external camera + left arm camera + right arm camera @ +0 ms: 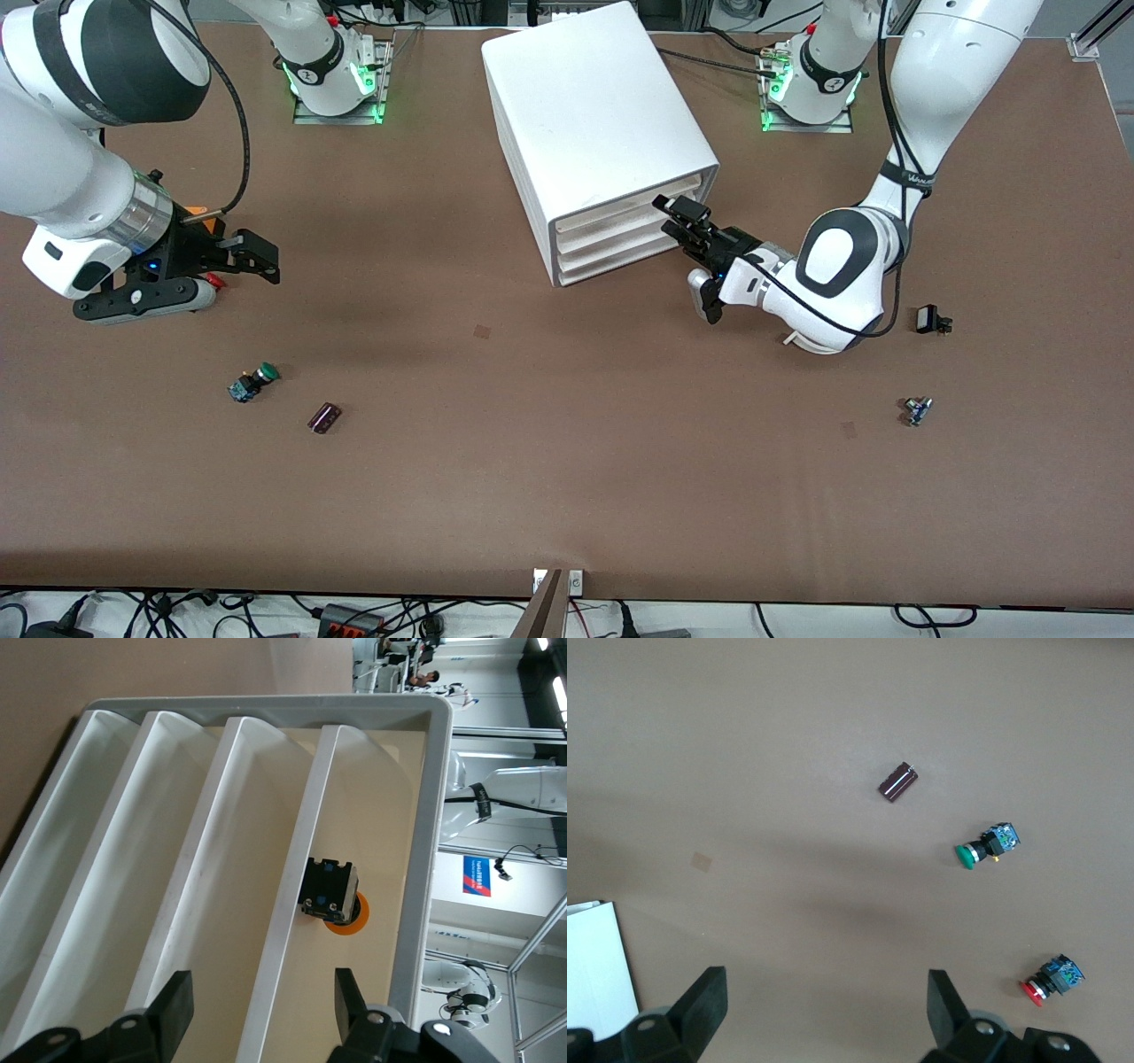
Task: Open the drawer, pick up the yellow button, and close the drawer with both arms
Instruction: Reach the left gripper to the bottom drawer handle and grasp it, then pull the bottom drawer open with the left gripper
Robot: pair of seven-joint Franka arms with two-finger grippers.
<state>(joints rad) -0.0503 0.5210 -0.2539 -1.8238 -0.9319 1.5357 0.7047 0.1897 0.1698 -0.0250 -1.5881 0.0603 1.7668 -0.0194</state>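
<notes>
The white cabinet [595, 115] stands at the table's middle with four stacked drawer fronts. My left gripper [680, 215] is open right in front of the top drawer [620, 206]. In the left wrist view its fingers [177, 997] straddle that drawer's front lip [301, 859] without touching it. The yellow-orange button [330, 895], black base showing, lies inside the top drawer; the front view hides it. My right gripper [257, 257] is open and empty, up over the table at the right arm's end; it also shows in the right wrist view [824, 992].
A red-capped button [215, 282] lies under the right gripper. A green-capped button [252, 381] and a dark cylinder [324, 417] lie nearer the camera. Two small parts [933, 321] [918, 410] lie at the left arm's end.
</notes>
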